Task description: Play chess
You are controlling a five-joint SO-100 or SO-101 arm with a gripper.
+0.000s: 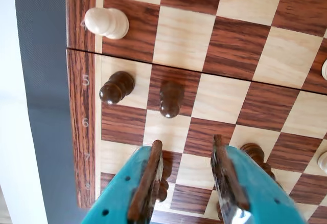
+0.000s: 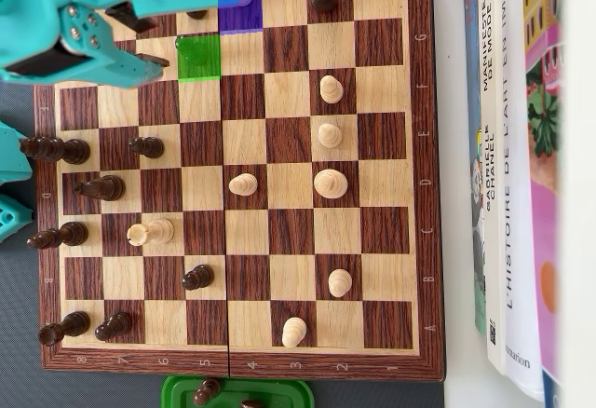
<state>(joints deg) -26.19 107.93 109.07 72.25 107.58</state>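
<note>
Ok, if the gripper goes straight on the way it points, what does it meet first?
Probably bare chessboard under the open gripper; the dark pawn ahead sits slightly left of that line, though depth is unclear.

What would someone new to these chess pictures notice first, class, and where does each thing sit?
In the overhead view, the turquoise arm fills the top left corner over the chessboard, beside two glowing squares, one green and one purple. In the wrist view, the open gripper hangs over the board, with two dark pawns just beyond it.
</note>
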